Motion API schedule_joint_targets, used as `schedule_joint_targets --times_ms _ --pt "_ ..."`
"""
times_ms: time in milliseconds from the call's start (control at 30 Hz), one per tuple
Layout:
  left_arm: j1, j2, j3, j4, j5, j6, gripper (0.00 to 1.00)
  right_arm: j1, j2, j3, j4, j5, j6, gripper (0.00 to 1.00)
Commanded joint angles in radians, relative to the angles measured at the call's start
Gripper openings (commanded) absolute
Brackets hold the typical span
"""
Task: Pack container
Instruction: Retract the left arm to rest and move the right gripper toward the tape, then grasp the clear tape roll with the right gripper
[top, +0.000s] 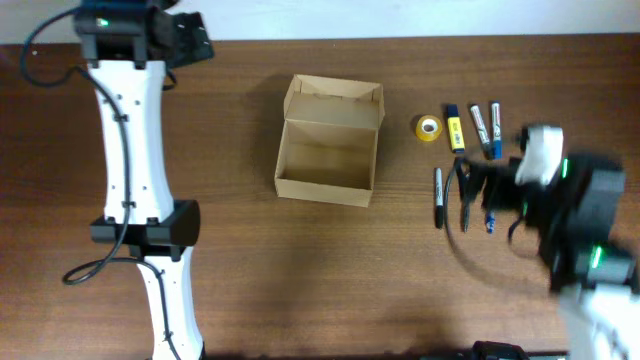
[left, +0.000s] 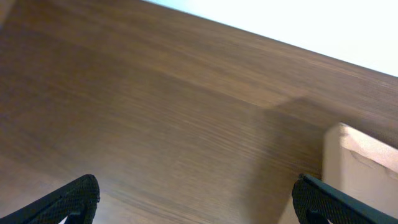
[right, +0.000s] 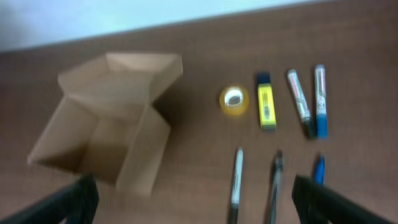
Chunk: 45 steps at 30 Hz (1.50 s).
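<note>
Right of the box (top: 327, 160): tape roll (top: 428, 127), highlighter (top: 455, 130), two markers (top: 478, 122) and three pens (right: 236, 180) lie loose in two rows.
Box: between the two grippers, lid flap thrown back, nothing inside.
Right gripper (right: 200, 208): jaws spread wide, empty, hovering over the pens.
Left gripper (left: 199, 208): also spread and empty, well off to the box's back-left, one box corner in its view.
Risk: pens lie close together; closing on one could nudge or drag a neighbour, or roll it away.
Risk: a long pen dropped askew could catch the box rim.
</note>
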Motion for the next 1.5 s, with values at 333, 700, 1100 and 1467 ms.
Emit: schedule_joint_targets --times_ms 333,700,1100,1467 --pt "0.045 -0.009 -0.008 -0.001 -0.008 0.016 1.0 0.04 0.721 0.782 -0.374 -0.009 0.02 0.99" --pt "0.045 -0.009 -0.008 -0.001 -0.008 0.016 1.0 0.174 0.98 1.017 -0.435 0.156 -0.01 0.99" --pt "0.045 -0.009 -0.008 -0.001 -0.008 0.016 1.0 0.175 1.13 1.017 -0.44 0.228 0.044 0.83" --pt "0.045 -0.009 -0.008 -0.001 -0.008 0.016 1.0 0.161 1.262 1.017 -0.438 0.274 0.066 0.8"
